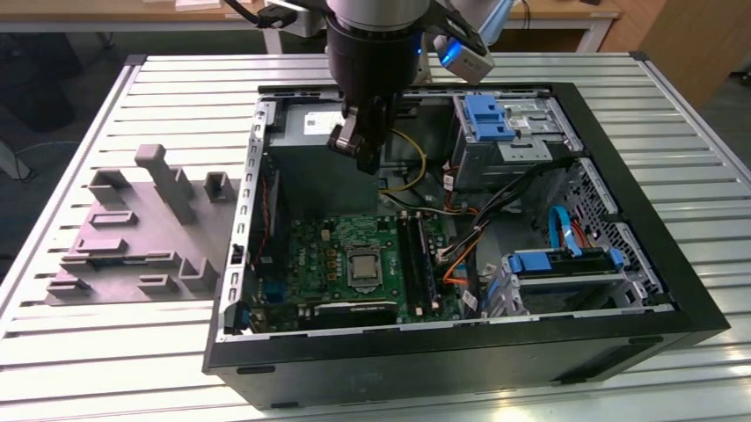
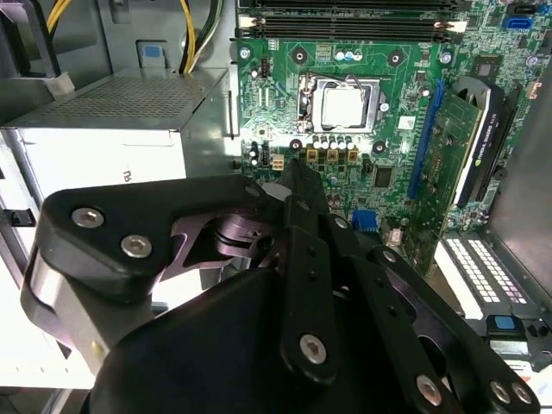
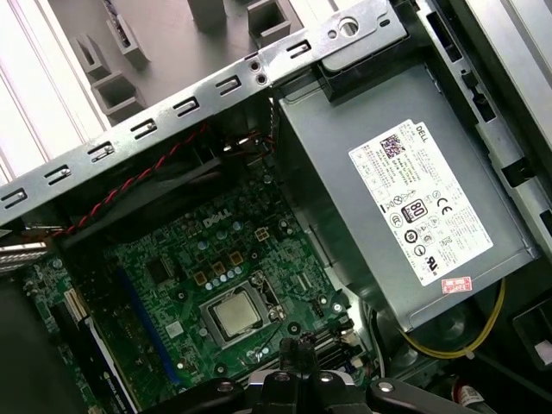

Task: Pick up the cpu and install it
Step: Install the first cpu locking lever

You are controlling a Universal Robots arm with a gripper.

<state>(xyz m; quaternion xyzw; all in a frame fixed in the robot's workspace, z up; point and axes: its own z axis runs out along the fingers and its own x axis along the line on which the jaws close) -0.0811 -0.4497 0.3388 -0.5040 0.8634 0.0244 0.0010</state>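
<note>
The cpu (image 1: 361, 265) (image 2: 343, 106) (image 3: 237, 315) lies flat in the metal-framed socket on the green motherboard (image 1: 317, 255), its pale metal top facing up. My gripper (image 1: 366, 161) (image 2: 294, 178) (image 3: 295, 347) hangs above the open computer case, over the power supply end and well above the board. Its two black fingers are pressed together with nothing between them. In both wrist views the fingertips point toward the board close to the socket, apart from the cpu.
The black case (image 1: 657, 290) lies open on a slatted metal table. Inside are a grey power supply (image 3: 405, 190), yellow cables (image 1: 417, 163), blue-handled drive cages (image 1: 493, 119), memory slots (image 2: 345, 21) and an expansion card (image 2: 470, 129). A grey moulded fixture (image 1: 129, 237) sits at the exterior view's left.
</note>
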